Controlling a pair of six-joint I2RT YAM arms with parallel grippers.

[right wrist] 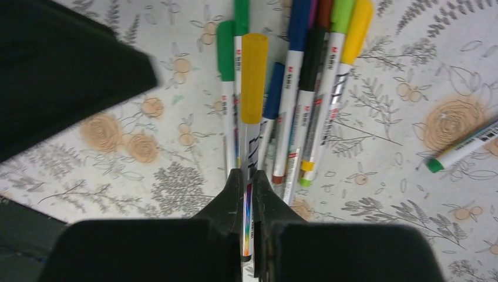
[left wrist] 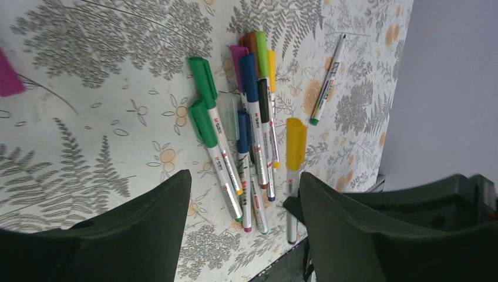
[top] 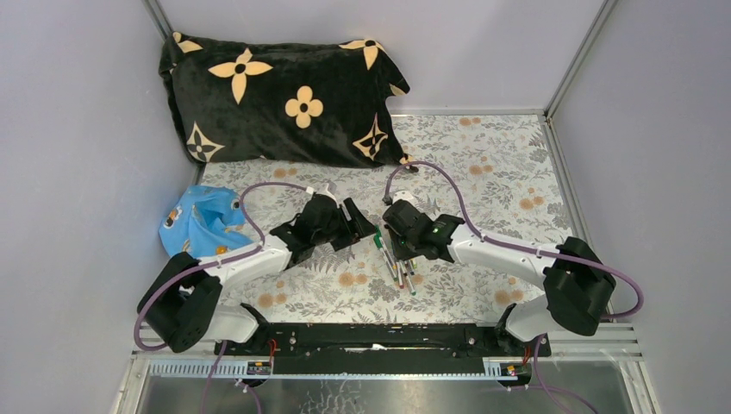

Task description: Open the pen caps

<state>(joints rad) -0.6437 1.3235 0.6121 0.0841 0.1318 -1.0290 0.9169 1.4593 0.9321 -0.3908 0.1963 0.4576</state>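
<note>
Several pens (left wrist: 252, 117) with coloured caps lie bunched on the floral table; they also show in the top view (top: 395, 266) and the right wrist view (right wrist: 305, 106). My right gripper (right wrist: 247, 179) is shut on the barrel of a pen with a yellow cap (right wrist: 254, 76), cap pointing away from it. That yellow cap (left wrist: 295, 144) lies just off my left gripper's right finger. My left gripper (left wrist: 245, 182) is open and empty over the near ends of the pens. The two grippers (top: 366, 228) face each other closely in the top view.
One pen with a green end (left wrist: 327, 79) lies apart from the bunch, also in the right wrist view (right wrist: 464, 150). A purple piece (left wrist: 9, 73) lies at the left edge. A black flowered pillow (top: 276, 95) lies at the back, a blue cloth (top: 200, 222) at left.
</note>
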